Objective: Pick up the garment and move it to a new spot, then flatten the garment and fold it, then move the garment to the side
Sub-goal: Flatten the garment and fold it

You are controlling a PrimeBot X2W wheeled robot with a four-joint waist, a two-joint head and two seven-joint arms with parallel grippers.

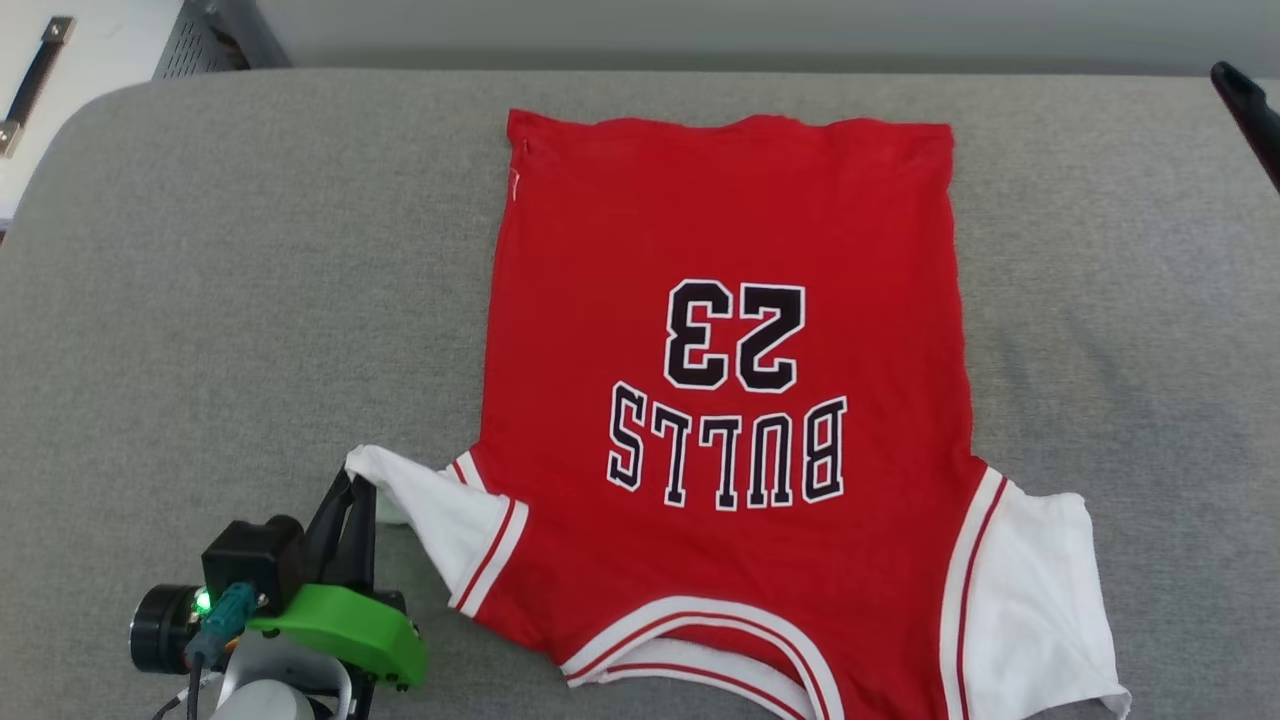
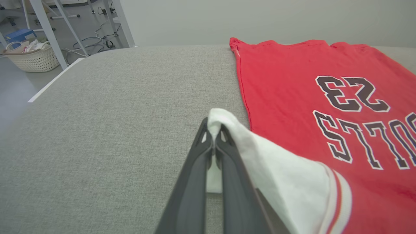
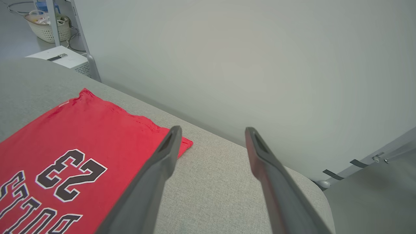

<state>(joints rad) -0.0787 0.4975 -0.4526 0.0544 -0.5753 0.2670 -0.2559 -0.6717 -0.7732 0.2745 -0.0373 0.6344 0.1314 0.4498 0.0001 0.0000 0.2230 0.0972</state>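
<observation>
1. The garment (image 1: pixel 730 300) is laid flat, print side up, on the grey table (image 1: pixel 200 300). The hem is toward the far edge and the collar toward the robot, so the numerals read inverted in the head view.
2. The L. tool (image 2: pixel 213 128) is pinched tight on the edge of the white L. sleeve (image 1: pixel 440 510), which is raised slightly off the table. It is prob. gripped so the sleeve can be drawn flat or folded inward.
3. The R. tool (image 3: pixel 211 130) is spread wide w/ nothing held, near the far R. hem corner and apart from the fabric.
4. The R. sleeve (image 1: pixel 1030 590) is spread on the table, lightly wrinkled.
5. The table is covered in grey woven cloth w/ rounded corners.
6. Room: a pale wall (image 3: pixel 227 48) is seen behind the table, and a wicker basket (image 2: pixel 32 58) and cables (image 2: pixel 97 42) on the floor.
</observation>
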